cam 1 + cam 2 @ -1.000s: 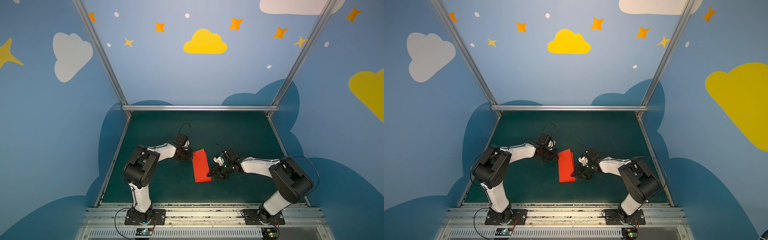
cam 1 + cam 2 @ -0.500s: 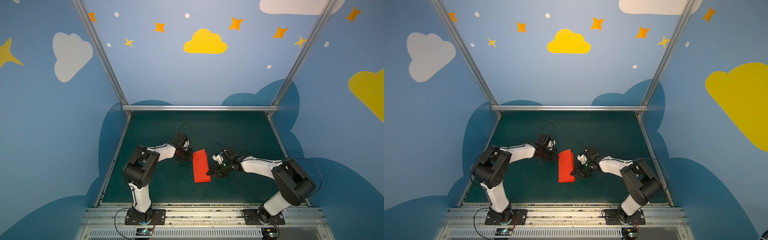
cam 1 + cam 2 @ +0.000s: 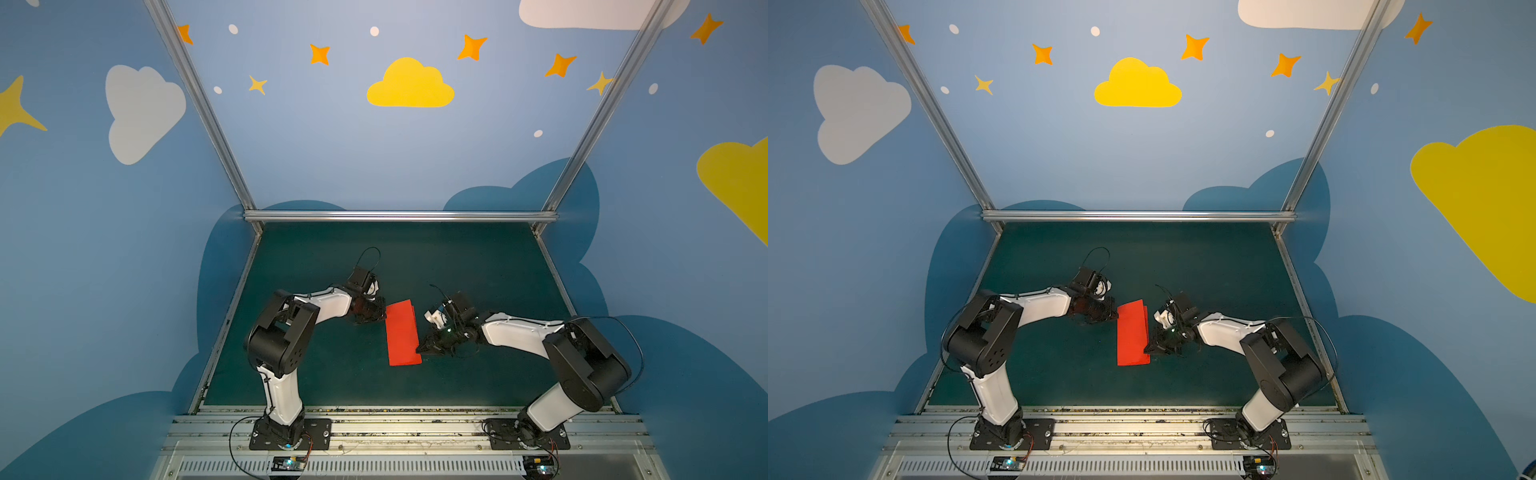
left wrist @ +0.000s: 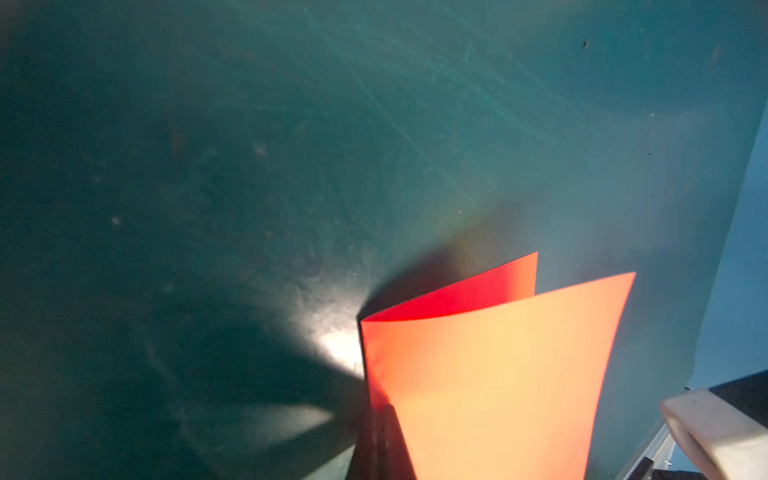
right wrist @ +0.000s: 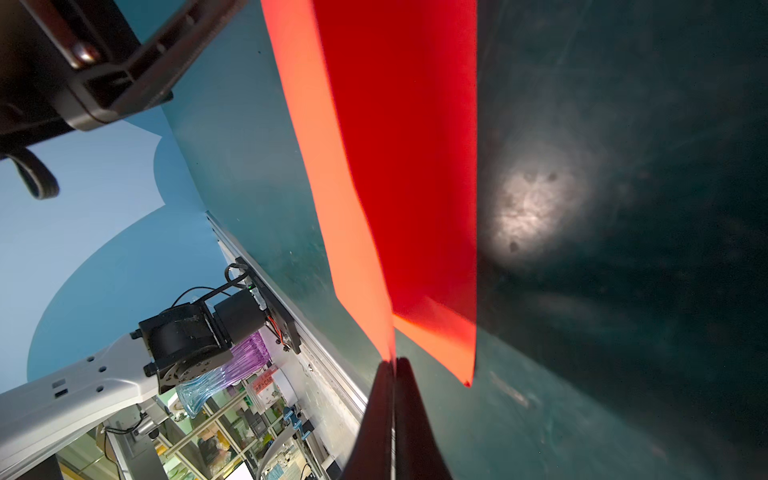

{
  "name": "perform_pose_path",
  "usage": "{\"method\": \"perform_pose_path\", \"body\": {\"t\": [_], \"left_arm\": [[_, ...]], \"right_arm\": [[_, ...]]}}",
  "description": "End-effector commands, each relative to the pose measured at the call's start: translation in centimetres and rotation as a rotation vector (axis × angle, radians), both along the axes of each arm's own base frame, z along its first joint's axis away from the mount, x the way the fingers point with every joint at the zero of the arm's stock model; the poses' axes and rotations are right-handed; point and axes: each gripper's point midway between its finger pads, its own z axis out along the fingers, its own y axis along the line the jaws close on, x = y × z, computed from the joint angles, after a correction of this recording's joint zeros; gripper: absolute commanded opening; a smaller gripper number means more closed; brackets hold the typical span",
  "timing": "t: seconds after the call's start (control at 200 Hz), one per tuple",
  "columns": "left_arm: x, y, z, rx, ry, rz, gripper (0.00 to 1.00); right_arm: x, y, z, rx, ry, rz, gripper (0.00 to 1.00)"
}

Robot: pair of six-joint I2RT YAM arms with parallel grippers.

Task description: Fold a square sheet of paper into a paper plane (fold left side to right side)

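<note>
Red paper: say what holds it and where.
Left gripper pinches the red paper at its folded left edge, far corner; right gripper pinches the right edge near the front.

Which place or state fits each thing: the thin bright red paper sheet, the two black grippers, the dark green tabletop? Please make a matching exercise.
1 bright red sheet of paper
2 left gripper
3 right gripper
4 dark green tabletop

a shut at the sheet's near right edge
b scratched, under the sheet
c doubled over, layers gaping
d shut at the sheet's far left corner

Pairs: 1-c, 2-d, 3-a, 4-b
</note>
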Motion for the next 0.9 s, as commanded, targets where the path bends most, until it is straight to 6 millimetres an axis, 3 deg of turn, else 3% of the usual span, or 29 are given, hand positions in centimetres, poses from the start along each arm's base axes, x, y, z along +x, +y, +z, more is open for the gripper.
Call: {"method": "perform_pose_path", "body": {"t": [0.0,0.235,0.39,0.501,0.571,0.896], "left_arm": [[-0.5,-0.6,2.2,-0.032,-0.022,-0.009,0.04],[-1.0,-1.6,2.8,-0.047,-0.029,-0.032,0.04],[-2.1,-2.3,1.1,-0.025,0.005,-0.059,0.04],[-2.9,-2.3,-0.4,0.001,0.026,-0.059,0.04],[-3.2,-2.0,-1.2,0.021,0.030,-0.045,0.03],[-4.0,-1.6,-2.4,0.048,0.038,-0.016,0.03]], "right_arm": [[-0.3,-0.1,-0.2,-0.002,0.010,0.000,0.00],[0.0,-0.1,-0.3,-0.002,0.011,0.000,0.00],[-0.1,-0.2,-0.6,-0.008,0.018,-0.004,0.00],[-0.3,-0.2,-0.8,-0.005,0.026,0.001,0.15],[-0.5,-0.3,-0.8,-0.004,0.027,0.003,0.19],[-1.8,-0.4,-1.1,-0.006,0.040,0.020,0.19]]}}
